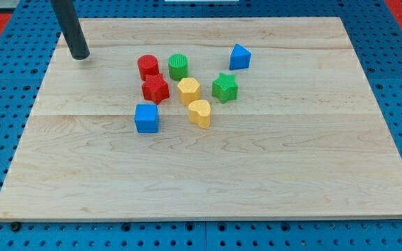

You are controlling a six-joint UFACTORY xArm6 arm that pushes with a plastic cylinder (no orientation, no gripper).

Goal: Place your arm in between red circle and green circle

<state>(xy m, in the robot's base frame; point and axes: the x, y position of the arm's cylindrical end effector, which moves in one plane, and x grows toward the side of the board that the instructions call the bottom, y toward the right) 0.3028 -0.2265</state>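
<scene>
Sliding from the upper left, my tip (pixel 80 57), a bare rod with no end effector to spread or pinch, risks nudging the red cylindrical block (pixel 148 66) into the neighbouring green ribbed cylinder (pixel 178 66), closing their narrow gap on the wooden tabletop (pixel 292 153).

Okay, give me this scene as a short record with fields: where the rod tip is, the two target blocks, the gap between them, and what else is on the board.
tip: my tip rests near the board's top-left, apart from every block
targets: red circle and green circle, side by side, red on the view's left
gap: narrow, not touching
tip to targets: at the view's left of the red circle, not between them
other blocks: red star, yellow hexagon, yellow heart, green star, blue cube, blue triangle
surface: wooden board
</scene>
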